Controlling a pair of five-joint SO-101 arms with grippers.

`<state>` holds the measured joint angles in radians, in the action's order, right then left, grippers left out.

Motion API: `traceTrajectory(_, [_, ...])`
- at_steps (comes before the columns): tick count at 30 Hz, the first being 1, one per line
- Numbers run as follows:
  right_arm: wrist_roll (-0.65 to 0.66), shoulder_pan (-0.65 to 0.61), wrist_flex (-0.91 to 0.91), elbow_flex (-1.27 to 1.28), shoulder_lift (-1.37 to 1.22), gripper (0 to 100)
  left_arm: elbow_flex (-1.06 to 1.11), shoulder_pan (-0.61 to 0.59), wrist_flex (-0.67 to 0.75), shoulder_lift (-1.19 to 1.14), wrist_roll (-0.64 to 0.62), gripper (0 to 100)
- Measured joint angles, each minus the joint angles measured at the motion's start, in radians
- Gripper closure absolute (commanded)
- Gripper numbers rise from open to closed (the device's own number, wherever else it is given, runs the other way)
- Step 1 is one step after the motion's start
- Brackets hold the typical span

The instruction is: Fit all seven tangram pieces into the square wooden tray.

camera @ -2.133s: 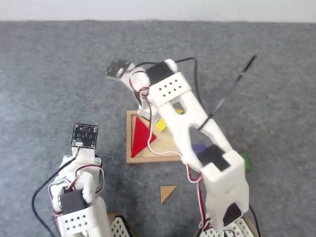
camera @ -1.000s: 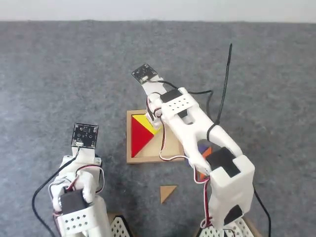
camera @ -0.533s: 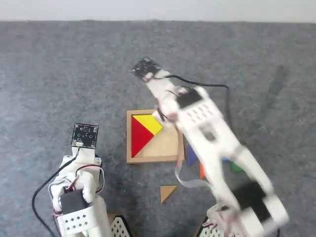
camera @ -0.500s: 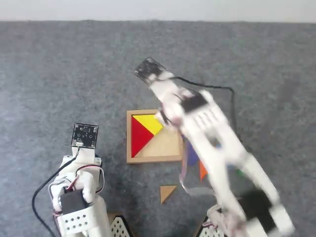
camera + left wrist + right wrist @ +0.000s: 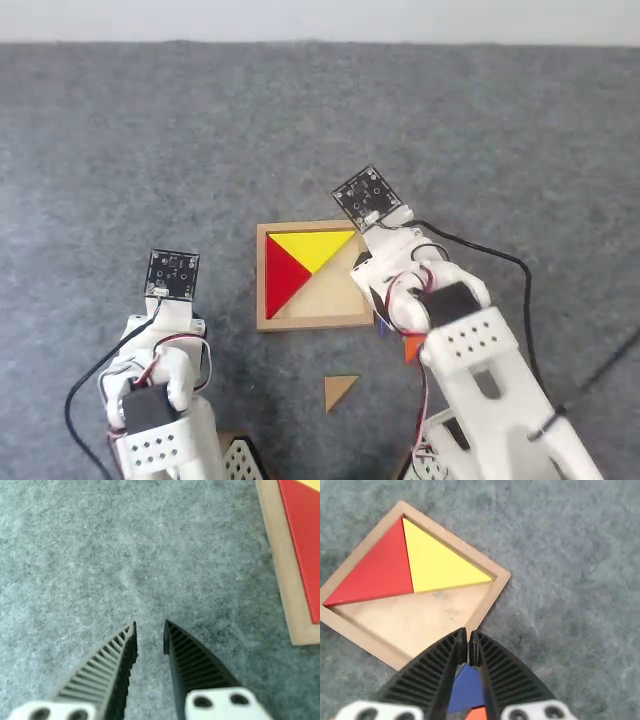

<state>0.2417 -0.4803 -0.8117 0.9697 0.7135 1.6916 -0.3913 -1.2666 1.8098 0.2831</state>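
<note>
Wooden tray (image 5: 330, 296) holds red triangle (image 5: 282, 276) touching yellow triangle (image 5: 313, 246).

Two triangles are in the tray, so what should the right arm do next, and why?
Probably open the right gripper and lower onto the blue piece: it is shut on nothing, the blue piece lies just beneath it outside the tray, and the tray has bare floor beside the red triangle and yellow triangle.
</note>
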Motion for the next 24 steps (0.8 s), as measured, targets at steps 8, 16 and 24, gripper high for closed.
traceTrajectory(8, [-0.005,-0.046,-0.023,-0.023,-0.149,97.7,0.000,0.000,0.000,0.000,0.000,91])
traceTrajectory(16, [-0.023,0.057,-0.155,-0.132,-0.149,97.8,0.000,0.000,0.000,0.000,0.000,91])
traceTrajectory(24, [-0.023,0.206,-0.207,-0.175,-0.149,98.0,0.000,0.000,0.000,0.000,0.000,91])
